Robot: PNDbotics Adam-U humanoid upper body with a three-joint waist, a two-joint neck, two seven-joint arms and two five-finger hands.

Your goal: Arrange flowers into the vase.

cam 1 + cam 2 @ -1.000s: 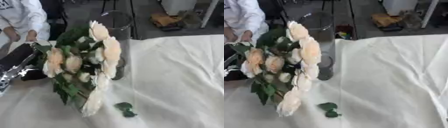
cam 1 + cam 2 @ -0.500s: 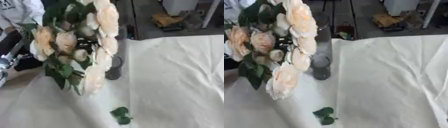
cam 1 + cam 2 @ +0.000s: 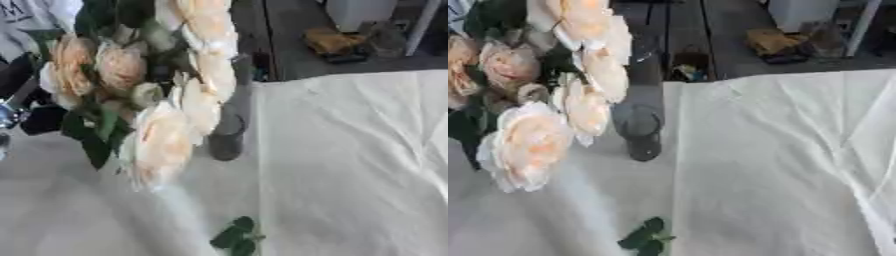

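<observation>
Left hand is closed on the bouquet's stems (only a part of it is seen far left). Bouquet of cream roses (image 3: pixel 166 100) is raised beside the glass vase (image 3: pixel 640 132), left of centre on the worktop (image 3: pixel 350 165); insertion is judged outstanding. Loose leaf (image 3: pixel 236 239) lies nearer.

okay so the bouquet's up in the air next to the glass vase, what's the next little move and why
Probably lift the bouquet higher first, carry it a little to the right, until its stems hang over the mouth of the vase, then lower it. The blooms sit high and left of the clear vase, partly in front of it, and the stem ends are hidden, so they likely are not over the opening yet. A loose leaf sprig lies on the cloth.
</observation>
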